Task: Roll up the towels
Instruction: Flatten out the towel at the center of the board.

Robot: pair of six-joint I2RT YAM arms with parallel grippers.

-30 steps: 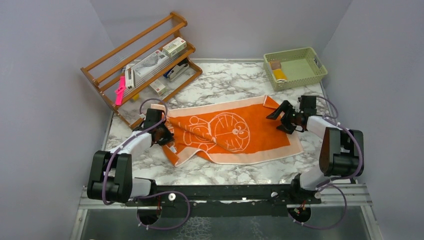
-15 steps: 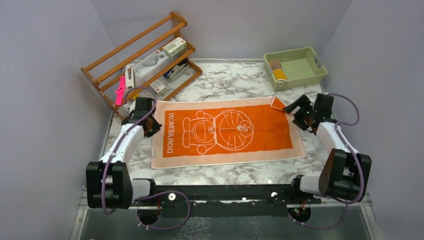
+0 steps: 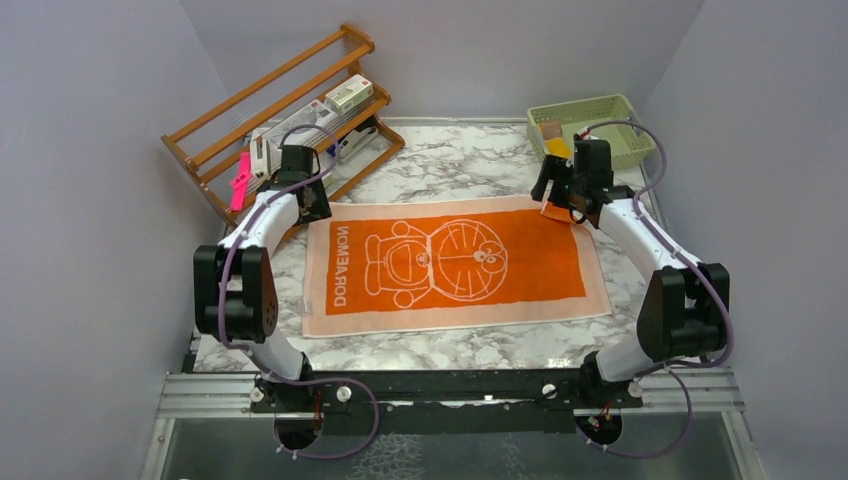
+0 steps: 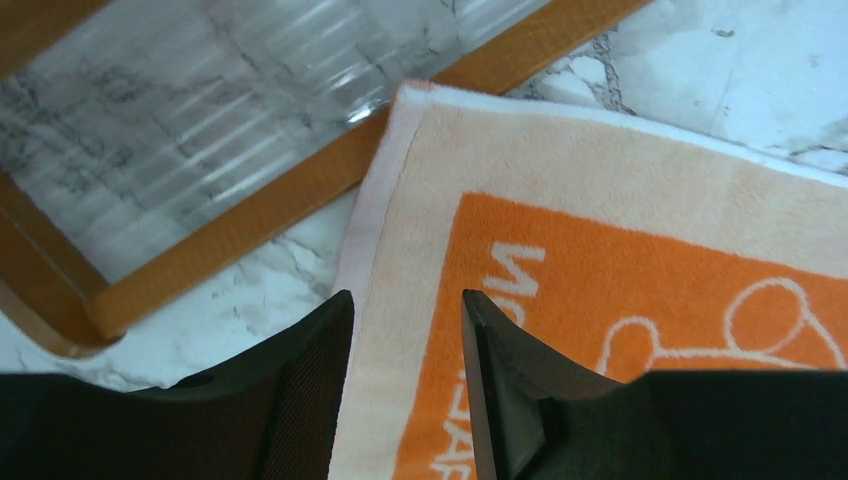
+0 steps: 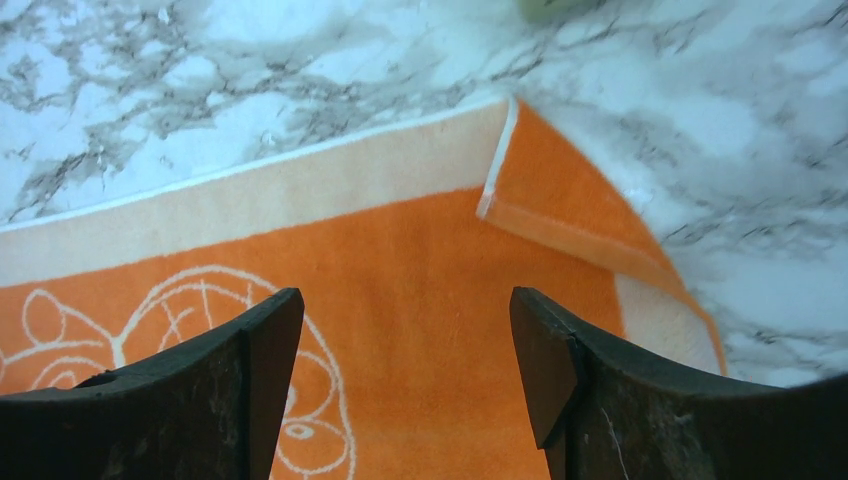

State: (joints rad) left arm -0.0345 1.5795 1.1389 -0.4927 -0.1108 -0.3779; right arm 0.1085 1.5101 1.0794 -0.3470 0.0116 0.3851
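An orange towel (image 3: 450, 265) with a pale peach border and a white cartoon print lies spread flat on the marble table (image 3: 450, 160). My left gripper (image 3: 306, 200) hovers open over its far left corner, and the pale border (image 4: 400, 300) shows below the gap, not pinched. My right gripper (image 3: 557, 190) is open above the far right corner, where a small flap (image 5: 560, 200) is folded back onto the towel (image 5: 400, 240). A mustard-yellow towel (image 3: 558, 150) sits in the green basket, partly hidden behind the right gripper.
A wooden rack (image 3: 280, 130) holding boxes and a pink item stands at the far left, its lower rail (image 4: 250, 230) close to the left fingers. The green basket (image 3: 640, 135) stands at the far right corner. Grey walls close in on both sides.
The bunched orange towel has been pulled out flat. My left gripper has opened and let go of the left corner. Both arms have moved toward the far edge.
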